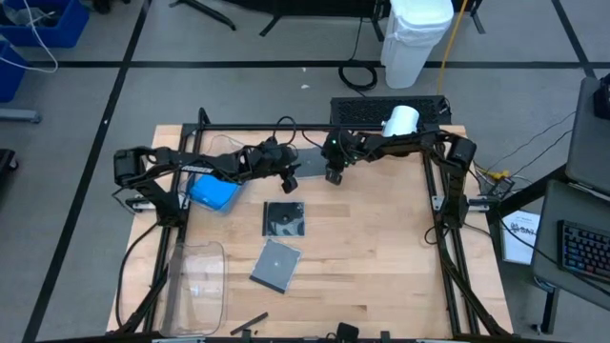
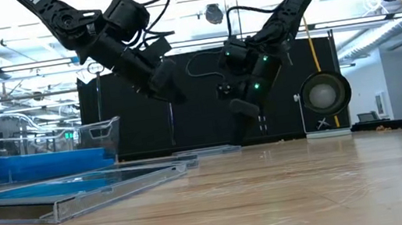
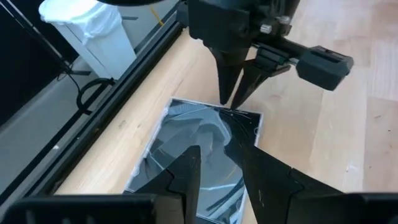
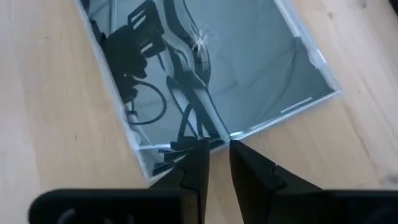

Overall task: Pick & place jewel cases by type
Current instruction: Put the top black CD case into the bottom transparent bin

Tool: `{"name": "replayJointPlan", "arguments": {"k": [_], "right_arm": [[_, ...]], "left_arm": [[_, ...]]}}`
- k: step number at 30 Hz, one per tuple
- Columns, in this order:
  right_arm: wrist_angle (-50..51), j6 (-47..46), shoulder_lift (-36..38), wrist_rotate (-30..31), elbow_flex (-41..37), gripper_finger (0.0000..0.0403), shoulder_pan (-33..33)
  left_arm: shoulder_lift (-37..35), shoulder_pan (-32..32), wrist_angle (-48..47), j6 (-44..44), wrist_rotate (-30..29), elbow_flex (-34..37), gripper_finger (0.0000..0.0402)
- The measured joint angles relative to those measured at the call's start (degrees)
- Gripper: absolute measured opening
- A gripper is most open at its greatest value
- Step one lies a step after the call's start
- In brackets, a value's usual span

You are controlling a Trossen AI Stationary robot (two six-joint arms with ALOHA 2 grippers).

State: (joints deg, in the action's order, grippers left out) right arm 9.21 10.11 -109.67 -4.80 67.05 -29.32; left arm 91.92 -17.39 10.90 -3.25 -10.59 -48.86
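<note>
Clear jewel case (image 4: pixel 205 68), glossy, mirror-like reflections

Grey case (image 4: pixel 205 68) corner perhaps cropped

Right claw (image 4: pixel 219 158) at bottom centre, fingers nearly together, tips at the lower edge of a grey/clear jewel case (image 4: pixel 205 74). Case lies flat on wooden desk (image 4: pixel 50 124), filling upper frame.

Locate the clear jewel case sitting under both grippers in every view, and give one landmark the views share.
High view: clear jewel case at the table's far edge, between both grippers.
Low view: thin slab far back, mid-picture.
Left wrist view: centre, past the fingers.
Right wrist view: fills the upper half.
Shared landmark: right gripper at its edge.
</note>
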Motion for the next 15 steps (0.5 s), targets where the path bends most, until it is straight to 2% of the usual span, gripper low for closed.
{"name": "replayJointPlan", "arguments": {"k": [6,10,15], "right_arm": [[-4.8,0.0,0.0,-3.6,0.0,0.0042,0.3],[-10.0,-1.4,0.1,-8.1,0.0,0.0038,0.8],[-8.2,-1.9,0.1,-8.7,0.0,0.0027,0.8]], "left_arm": [[0.0,0.3,-0.6,0.2,0.0,0.0,0.0122],[0.0,0.3,-0.8,-0.1,0.0,0.0,0.0122],[0.0,0.3,-0.9,-1.4,0.0,0.0,0.0122]]}}
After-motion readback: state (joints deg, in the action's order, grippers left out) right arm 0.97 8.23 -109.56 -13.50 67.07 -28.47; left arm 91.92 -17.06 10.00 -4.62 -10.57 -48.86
